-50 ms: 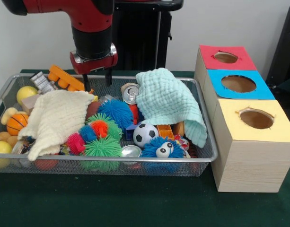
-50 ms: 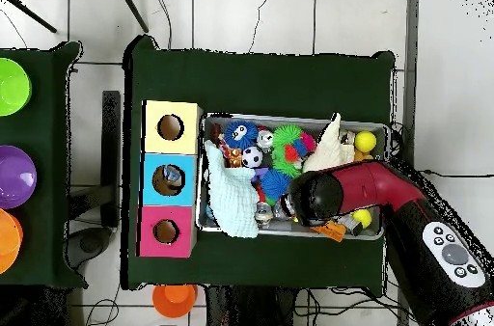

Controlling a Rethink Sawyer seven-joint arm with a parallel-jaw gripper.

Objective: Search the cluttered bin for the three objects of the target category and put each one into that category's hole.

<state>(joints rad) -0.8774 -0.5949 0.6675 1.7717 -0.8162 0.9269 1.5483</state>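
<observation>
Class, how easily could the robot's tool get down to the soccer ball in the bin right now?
Probably yes. The soccer ball lies uncovered on top of the pile, clear of both cloths. The open tool hangs above the bin's far side, with a blue spiky ball between them.

A wire-mesh metal bin (image 1: 207, 152) is seen filled with a soft waffle-textured mint cloth (image 1: 171, 101), a nubbly cream cloth (image 1: 57, 118), shiny metal cans (image 1: 131, 93), spiky rubbery balls (image 1: 103, 147) and glossy plastic, beside matt pale-wood boxes (image 1: 249, 165).
</observation>
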